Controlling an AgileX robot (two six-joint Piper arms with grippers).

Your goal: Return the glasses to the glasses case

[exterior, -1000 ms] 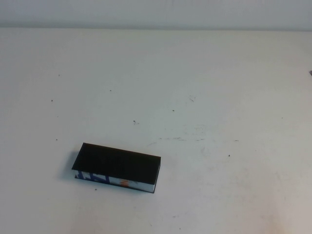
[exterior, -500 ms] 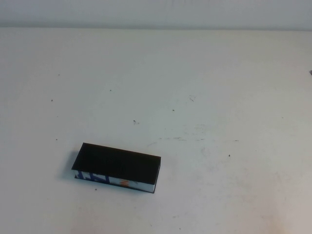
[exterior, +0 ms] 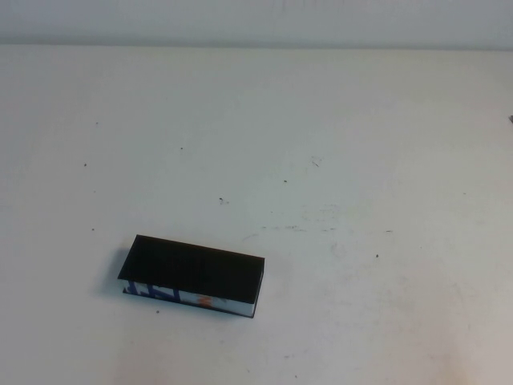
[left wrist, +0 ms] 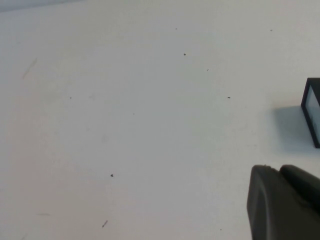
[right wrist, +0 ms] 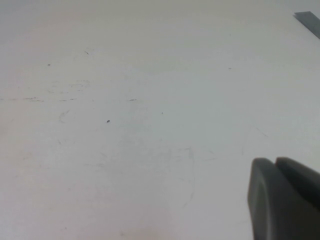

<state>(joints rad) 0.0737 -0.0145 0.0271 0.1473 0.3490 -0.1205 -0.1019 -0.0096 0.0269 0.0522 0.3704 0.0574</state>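
Note:
The glasses case (exterior: 192, 277) is a black rectangular box with a white front edge carrying blue and orange print. It lies on the white table at the front left in the high view. Its top face shows only black. One end of it shows in the left wrist view (left wrist: 312, 117). The glasses are not in view in any frame. My left gripper (left wrist: 279, 169) hovers over bare table a short way from the case's end, fingers pressed together and empty. My right gripper (right wrist: 275, 161) is over bare table, fingers together and empty. Neither arm shows in the high view.
The white table (exterior: 337, 144) has small dark specks and faint scuff marks. A grey strip (right wrist: 307, 20) lies on the table at the top right corner of the right wrist view.

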